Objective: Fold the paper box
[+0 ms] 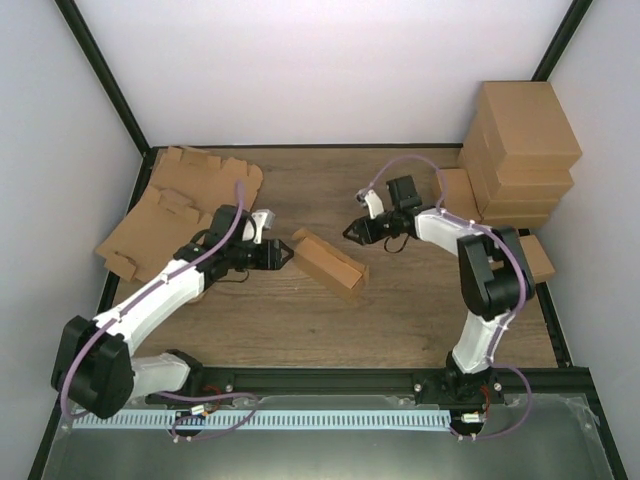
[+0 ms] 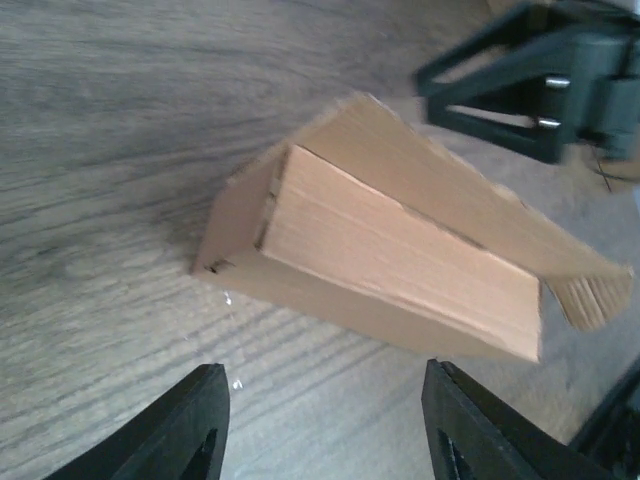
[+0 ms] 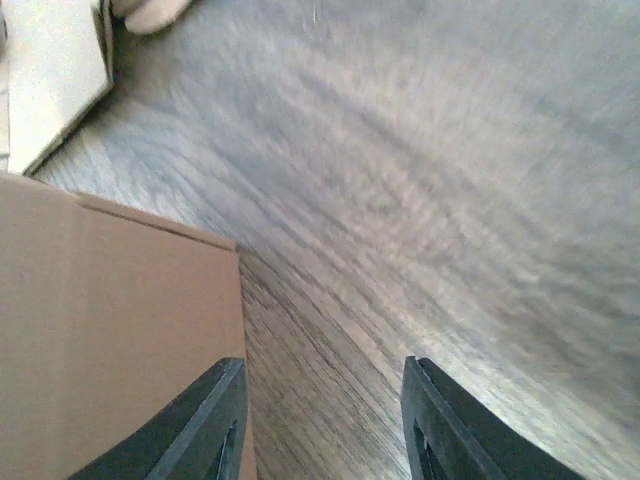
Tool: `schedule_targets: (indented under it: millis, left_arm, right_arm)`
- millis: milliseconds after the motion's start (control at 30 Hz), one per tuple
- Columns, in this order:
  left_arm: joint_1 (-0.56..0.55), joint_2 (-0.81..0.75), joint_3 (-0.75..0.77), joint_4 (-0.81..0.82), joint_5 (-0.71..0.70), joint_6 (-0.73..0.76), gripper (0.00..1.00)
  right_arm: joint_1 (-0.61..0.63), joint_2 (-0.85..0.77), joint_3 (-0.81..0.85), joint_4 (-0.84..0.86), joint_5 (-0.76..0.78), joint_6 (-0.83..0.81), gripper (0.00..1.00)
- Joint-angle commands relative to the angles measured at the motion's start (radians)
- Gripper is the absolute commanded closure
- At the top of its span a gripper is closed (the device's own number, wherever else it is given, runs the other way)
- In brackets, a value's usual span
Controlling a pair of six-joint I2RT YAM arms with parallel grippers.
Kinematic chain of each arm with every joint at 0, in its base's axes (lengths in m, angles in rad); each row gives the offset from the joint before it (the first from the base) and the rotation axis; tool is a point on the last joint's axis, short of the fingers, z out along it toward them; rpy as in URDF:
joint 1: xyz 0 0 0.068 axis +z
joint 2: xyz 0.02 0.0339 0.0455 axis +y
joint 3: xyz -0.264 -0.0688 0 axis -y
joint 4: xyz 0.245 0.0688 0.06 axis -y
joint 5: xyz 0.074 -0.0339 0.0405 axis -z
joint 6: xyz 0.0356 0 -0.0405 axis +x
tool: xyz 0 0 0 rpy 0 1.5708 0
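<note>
The paper box [image 1: 330,262] lies on the table [image 1: 420,310] between the two arms as a partly closed, wedge-like long shape. Its long axis runs on a slant in the top view, from the far left down toward the near right. The left fingers [image 2: 195,430] point at its far-left end and sit just beside it. In the left wrist view the box fills the space straight ahead, slantwise and a little to the right, and a loose corrugated flap [image 2: 592,298] sticks out at its far end. These fingers stand moderately apart with only bare table between them, holding nothing. The right fingers [image 3: 212,425] hover on the far side of the box, about level with its middle, near it but apart. They too are parted and empty. A brown cardboard face [image 3: 110,330] sits against the left edge of the right wrist view, and I cannot tell which piece it is. The left arm is the nearer of the two, and it is lined up more across the box's length than along it. A pinch from the left would still probably take the end panel, while the right arm seems better placed to press the long side or the open flap. Flat blanks [image 1: 190,200] lie well to the left, and a stack of finished boxes [image 1: 525,140] stands at the right.
</note>
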State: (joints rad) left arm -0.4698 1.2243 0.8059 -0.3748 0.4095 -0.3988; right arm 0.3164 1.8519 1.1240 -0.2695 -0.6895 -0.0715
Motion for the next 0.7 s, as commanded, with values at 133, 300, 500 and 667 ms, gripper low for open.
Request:
schedule_targets:
  millis: [133,300,500,667]
  left_arm:
    - [0.011,0.125,0.079,0.137,-0.119,0.092,0.39]
    - [0.012,0.176,0.113,0.213,-0.09,0.1,0.3]
    - [0.012,0.247,0.137,0.264,-0.045,0.087,0.29]
    - [0.011,0.278,0.146,0.23,-0.082,0.119,0.37]
  right_arm:
    - [-0.002,-0.327,-0.121,-0.037,0.219,0.177,0.49]
    - [-0.001,-0.541,-0.251,-0.065,0.282,0.285,0.43]
    - [-0.002,-0.699,-0.337,-0.17,0.311,0.397,0.42]
    - [-0.001,-0.794,-0.359,-0.236,0.289,0.43,0.4]
